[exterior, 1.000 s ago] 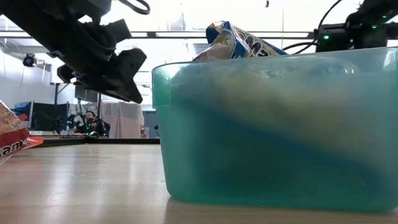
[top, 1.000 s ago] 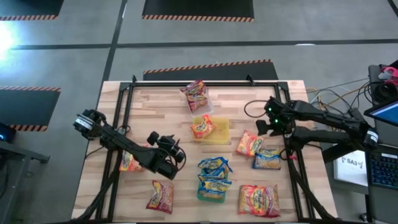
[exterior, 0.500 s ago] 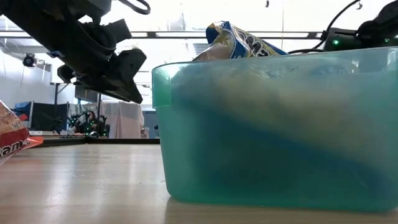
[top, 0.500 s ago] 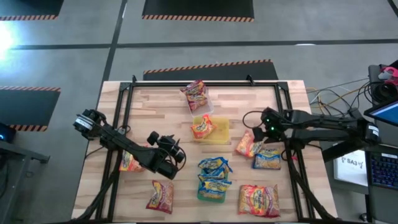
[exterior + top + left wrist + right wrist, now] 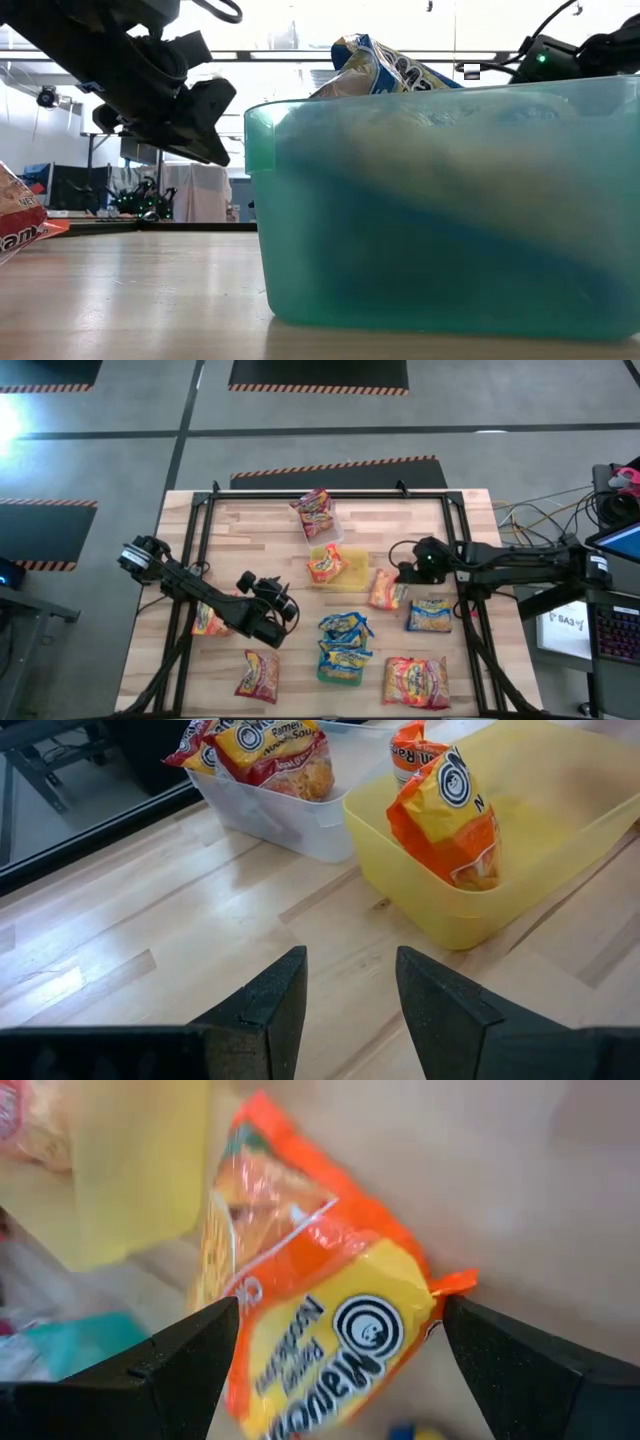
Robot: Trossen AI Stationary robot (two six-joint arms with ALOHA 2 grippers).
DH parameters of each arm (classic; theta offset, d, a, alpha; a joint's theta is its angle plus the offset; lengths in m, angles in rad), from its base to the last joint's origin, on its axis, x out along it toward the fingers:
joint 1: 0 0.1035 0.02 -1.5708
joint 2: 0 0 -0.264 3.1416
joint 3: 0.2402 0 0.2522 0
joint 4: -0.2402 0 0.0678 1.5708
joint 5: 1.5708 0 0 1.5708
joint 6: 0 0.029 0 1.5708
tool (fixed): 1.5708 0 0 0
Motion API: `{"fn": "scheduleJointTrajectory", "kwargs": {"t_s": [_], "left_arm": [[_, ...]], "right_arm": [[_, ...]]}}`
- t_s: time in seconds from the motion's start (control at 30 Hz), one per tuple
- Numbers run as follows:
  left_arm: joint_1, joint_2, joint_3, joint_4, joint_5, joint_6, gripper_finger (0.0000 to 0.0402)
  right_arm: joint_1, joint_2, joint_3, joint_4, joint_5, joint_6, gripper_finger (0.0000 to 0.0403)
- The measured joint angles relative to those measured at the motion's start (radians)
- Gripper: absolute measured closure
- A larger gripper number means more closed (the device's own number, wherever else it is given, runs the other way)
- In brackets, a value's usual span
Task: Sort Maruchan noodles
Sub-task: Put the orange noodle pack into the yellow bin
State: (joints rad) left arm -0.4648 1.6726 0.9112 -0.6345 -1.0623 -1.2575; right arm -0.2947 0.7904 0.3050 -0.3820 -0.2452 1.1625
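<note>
The right gripper [image 5: 400, 573] has moved in from the table's right edge toward the yellow tray [image 5: 350, 568], and now it sits over the orange noodle packet [image 5: 386, 589] just beside that tray. The packet has shifted a bit too and lies more on its edge than it did a moment ago. In the right wrist view the two dark fingers [image 5: 180, 1365] stand wide apart, one on each side of the packet [image 5: 320, 1330], which looks crinkly, shiny and flat. The left gripper [image 5: 268, 612] has not moved; it hangs on the other side of the yellow tray, with its fingers [image 5: 265, 1005] a little apart and nothing between them. The yellow tray is smooth plastic and has one orange packet [image 5: 450, 815] standing in it. Behind it, the clear tray [image 5: 290, 815] holds red packets [image 5: 275, 755]. The green tray [image 5: 440, 210] is see-through plastic with blue packets [image 5: 345, 635] piled in it.
</note>
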Motion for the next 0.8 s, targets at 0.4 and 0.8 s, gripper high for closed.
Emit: {"fn": "scheduleJointTrajectory", "kwargs": {"t_s": [0.4,0.8], "left_arm": [[0.0,0.0,0.001,0.009,0.014,0.005,0.0263],[0.0,0.0,0.002,0.014,0.015,0.018,0.0263]], "right_arm": [[0.007,0.012,0.066,-0.009,-0.01,-0.004,0.0062],[0.099,0.028,0.139,-0.197,0.057,0.069,0.0062]]}}
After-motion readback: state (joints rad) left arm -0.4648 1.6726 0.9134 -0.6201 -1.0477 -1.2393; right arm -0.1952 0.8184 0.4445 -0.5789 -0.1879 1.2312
